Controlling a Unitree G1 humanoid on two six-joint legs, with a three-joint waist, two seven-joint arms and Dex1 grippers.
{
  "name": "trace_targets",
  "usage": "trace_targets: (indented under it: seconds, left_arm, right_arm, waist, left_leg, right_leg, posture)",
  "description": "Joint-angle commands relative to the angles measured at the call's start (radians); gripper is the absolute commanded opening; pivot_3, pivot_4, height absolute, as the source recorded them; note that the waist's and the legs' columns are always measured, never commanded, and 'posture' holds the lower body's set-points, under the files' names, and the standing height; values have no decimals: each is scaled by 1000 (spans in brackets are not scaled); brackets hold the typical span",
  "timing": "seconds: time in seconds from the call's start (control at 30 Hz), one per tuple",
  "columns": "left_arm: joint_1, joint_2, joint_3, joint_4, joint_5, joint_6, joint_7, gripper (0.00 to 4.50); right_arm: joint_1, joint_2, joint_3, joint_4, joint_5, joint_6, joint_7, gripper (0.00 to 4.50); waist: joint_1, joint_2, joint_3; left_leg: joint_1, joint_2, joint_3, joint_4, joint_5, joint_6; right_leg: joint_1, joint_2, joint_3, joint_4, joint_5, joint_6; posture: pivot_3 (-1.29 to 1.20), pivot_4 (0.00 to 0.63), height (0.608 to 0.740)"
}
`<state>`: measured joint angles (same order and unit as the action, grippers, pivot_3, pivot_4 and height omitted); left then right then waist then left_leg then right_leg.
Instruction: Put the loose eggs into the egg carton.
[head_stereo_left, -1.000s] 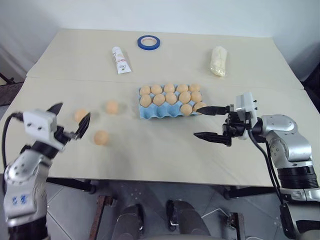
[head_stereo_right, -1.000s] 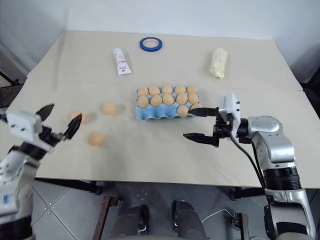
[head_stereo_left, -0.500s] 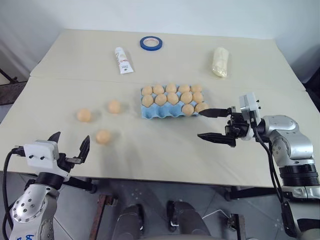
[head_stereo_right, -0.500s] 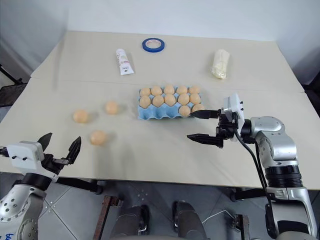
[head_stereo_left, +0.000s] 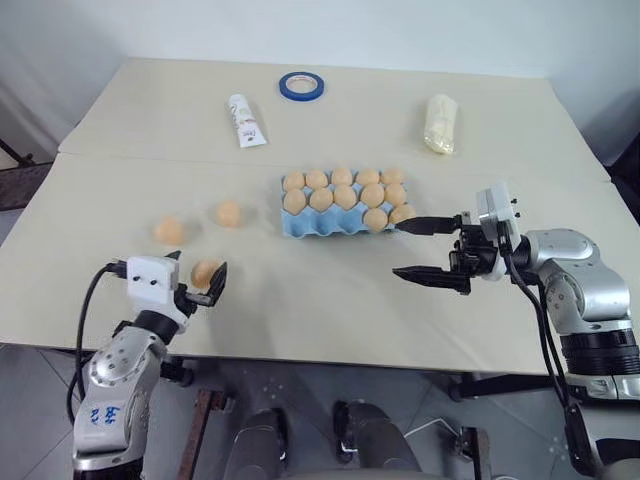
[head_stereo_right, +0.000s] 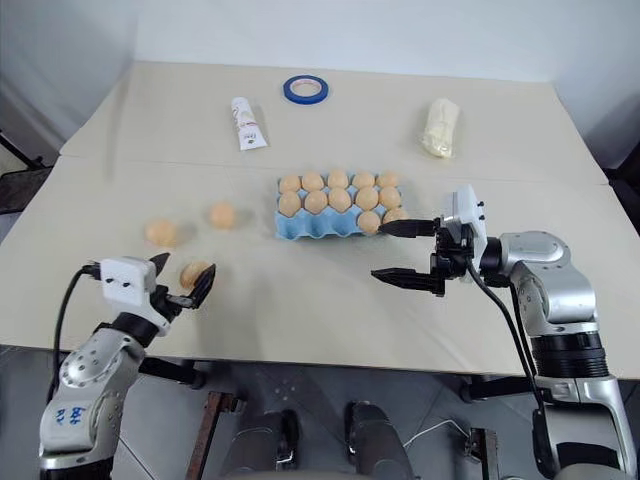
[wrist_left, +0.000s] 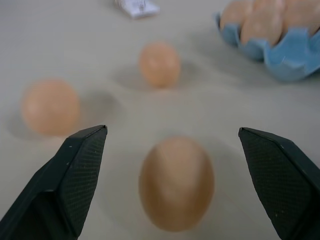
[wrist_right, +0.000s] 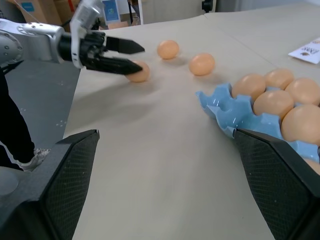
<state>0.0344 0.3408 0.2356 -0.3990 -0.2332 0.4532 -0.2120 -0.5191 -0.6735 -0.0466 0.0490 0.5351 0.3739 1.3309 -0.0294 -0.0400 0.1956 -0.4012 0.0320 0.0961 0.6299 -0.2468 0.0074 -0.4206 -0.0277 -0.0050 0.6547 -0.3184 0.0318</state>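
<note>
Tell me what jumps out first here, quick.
The left gripper, open, brackets the nearest loose egg at the table's front left, two more eggs just beyond. Mid-table, the blue carton is nearly full, with the open right gripper beside it.

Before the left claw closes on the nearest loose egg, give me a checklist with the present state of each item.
1. Left claw open: ok, both fingers stand wide apart.
2. Nearest loose egg lined up: ok, it lies between the two fingers in the left wrist view.
3. Egg free of neighbours: ok, the other two loose eggs lie apart from it on the table.
4. Fingers far enough around the egg: cannot tell, the tips seem level with its near end.
5. Empty cups in the egg carton: ok, the near row has bare blue cups on its left.
6. Right claw out of the way: ok, open and beside the carton's right end.
</note>
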Motion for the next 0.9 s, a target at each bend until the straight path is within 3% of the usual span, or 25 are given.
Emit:
trace_targets:
  seconds: [0.03,0.07,0.17,0.4,0.6,0.9]
  left_arm:
    - [-24,14,-28,33,6,1,-28,4500]
    - [-27,16,-36,43,7,2,-36,4500]
    - [-37,21,-49,67,28,-24,-41,3878]
    - [-41,22,-62,58,32,-44,-56,1810]
    - [-99,-14,-126,39,72,-84,-33,1715]
    - [-411,-179,-273,189,122,-169,5,1715]
  right_arm:
    - [12,-25,-37,-53,19,7,-19,4481]
    - [16,-28,-38,-57,20,8,-21,4481]
    - [22,-33,-41,-63,22,11,-30,4500]
    - [27,-42,-40,-60,21,10,-39,4500]
    - [24,-37,-36,-50,14,2,-45,4500]
    - [102,-41,-104,-93,55,-21,-47,4500]
  waist:
    - [1,0,0]
    - [2,0,0]
    - [1,0,0]
    - [2,0,0]
    - [4,0,0]
    - [26,0,0]
  left_leg:
    - [0,0,0,0,0,0]
    - [0,0,0,0,0,0]
    - [0,0,0,1,0,0]
    - [0,0,0,0,0,0]
    - [0,0,0,1,0,0]
    - [-2,-1,0,2,1,1]
  right_leg:
    - [0,0,0,0,0,0]
    - [0,0,0,0,0,0]
    - [0,0,0,0,0,0]
    - [0,-1,0,0,0,0]
    - [0,-1,0,0,0,0]
    - [1,0,0,0,2,3]
  posture:
    - [0,150,740]
    - [0,150,740]
    - [0,150,740]
    - [0,150,740]
    - [0,150,740]
    - [0,150,740]
